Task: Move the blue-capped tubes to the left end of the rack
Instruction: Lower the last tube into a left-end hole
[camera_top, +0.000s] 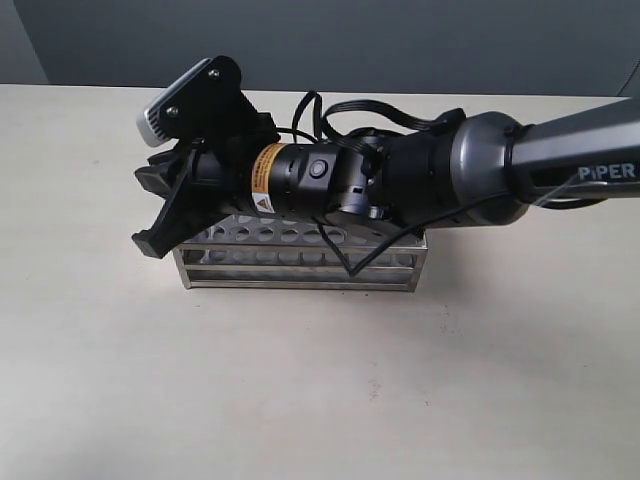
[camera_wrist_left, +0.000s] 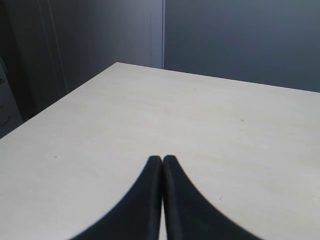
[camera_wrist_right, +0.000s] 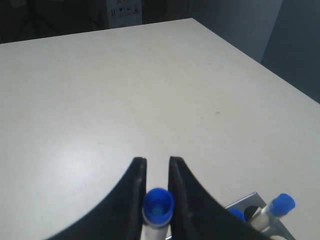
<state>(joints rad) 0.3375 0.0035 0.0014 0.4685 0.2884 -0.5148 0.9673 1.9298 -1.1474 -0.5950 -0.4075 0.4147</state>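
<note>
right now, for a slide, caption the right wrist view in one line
Right gripper clamped on a blue-capped tube; another tube stands in the rack beside it.

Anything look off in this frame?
Nothing spilled or broken. The corner tube looks tilted in the rack, though the wrist angle may exaggerate it. The right gripper pinches a second tube in its jaws.

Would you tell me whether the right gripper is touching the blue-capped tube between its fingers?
Touching: in the right wrist view, the right gripper has both fingers flush against the blue-capped tube, no gap either side.
</note>
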